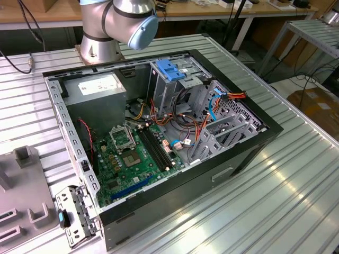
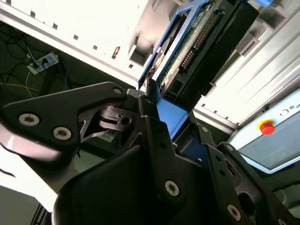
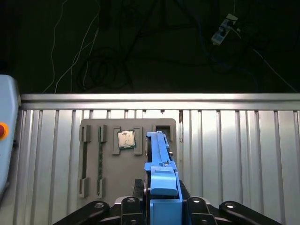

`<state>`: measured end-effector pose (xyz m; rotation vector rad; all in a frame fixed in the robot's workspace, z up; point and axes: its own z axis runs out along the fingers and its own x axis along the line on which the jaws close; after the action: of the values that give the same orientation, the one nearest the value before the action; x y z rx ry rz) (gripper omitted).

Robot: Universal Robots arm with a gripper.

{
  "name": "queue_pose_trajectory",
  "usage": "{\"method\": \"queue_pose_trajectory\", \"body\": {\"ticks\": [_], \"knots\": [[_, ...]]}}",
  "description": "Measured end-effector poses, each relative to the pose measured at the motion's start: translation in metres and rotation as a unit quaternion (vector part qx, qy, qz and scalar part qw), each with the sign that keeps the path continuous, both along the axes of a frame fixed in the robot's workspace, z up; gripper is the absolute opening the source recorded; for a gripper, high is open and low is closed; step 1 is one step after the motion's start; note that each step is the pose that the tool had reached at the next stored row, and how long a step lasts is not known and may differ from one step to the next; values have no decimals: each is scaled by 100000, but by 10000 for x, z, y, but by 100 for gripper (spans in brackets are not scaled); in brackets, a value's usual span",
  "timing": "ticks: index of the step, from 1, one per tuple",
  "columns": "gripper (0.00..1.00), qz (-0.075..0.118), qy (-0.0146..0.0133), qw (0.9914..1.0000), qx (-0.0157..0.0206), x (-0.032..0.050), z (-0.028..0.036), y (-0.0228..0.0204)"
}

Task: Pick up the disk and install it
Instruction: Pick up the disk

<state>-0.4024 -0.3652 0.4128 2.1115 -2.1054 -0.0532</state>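
While the open computer case point(image 1: 175, 209) sits on the ribbed metal table point(image 1: 275, 201) in the exterior view, the first wrist view shows the jaws pinching the disk point(image 3: 157, 150) by its blue rail. The disk stands on edge, well above a grey tray point(image 3: 93, 140) holding a chip point(image 3: 126, 138) and a memory stick point(image 3: 100, 159).

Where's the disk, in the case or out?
Out. In the first wrist view the tool is shut on the disk, held edge-on in front of the grey parts tray.
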Motion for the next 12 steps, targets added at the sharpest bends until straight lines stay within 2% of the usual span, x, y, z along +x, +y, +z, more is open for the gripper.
{"method": "queue_pose_trajectory", "body": {"ticks": [1,3,6,8,9,10,11,12], "knots": [[37,-4,-29,100000,-3,-1,0,0],[37,-6,-359,99999,42,-2,-1,0],[37,-8,-1000,99994,464,-4,0,1],[37,-13,-1814,99980,893,-10,-1,6],[37,-13,-2080,99973,1064,-11,0,10],[37,-12,-2506,99959,1407,-12,0,17],[37,-16,-3075,99936,1824,-14,-2,24],[37,-13,-3500,99919,1985,-15,-1,28]]}}
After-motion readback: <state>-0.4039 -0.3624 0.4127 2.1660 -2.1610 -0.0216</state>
